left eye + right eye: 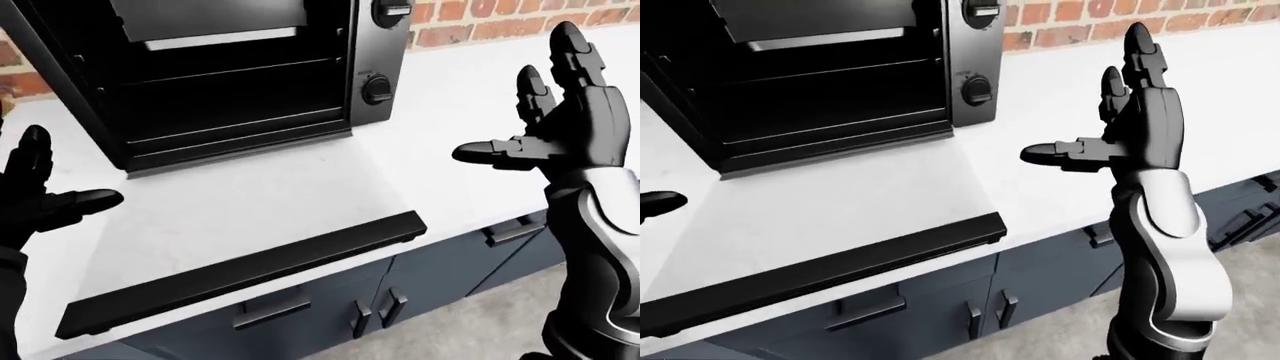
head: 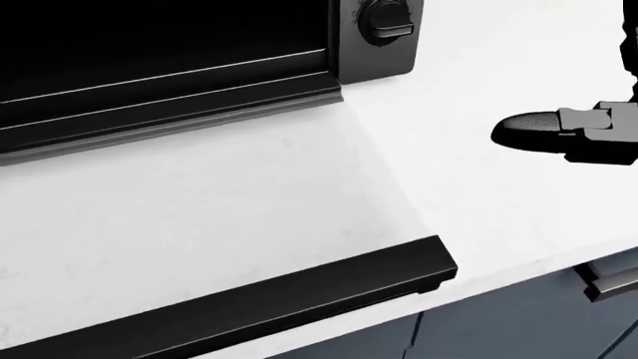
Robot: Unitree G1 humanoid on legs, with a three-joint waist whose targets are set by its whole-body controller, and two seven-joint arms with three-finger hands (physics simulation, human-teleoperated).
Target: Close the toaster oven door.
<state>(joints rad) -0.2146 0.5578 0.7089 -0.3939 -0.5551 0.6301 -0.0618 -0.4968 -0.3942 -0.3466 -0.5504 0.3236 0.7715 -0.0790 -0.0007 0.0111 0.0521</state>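
Both of your hands are hovering over the white counter (image 1: 470, 97), fingers spread, gripping nothing: left hand (image 1: 35, 199) at its left edge, right hand (image 1: 560, 124) toward the right. Your toaster oven (image 1: 220, 67) is sitting against the brick wall (image 1: 500, 19), its door (image 1: 250, 232) lying flat open (handle (image 1: 245, 274) along the counter's near edge).

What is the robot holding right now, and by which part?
Nothing. The left hand and right hand both hang open in the air, clear of the toaster oven door, which lies folded down, handle untouched.
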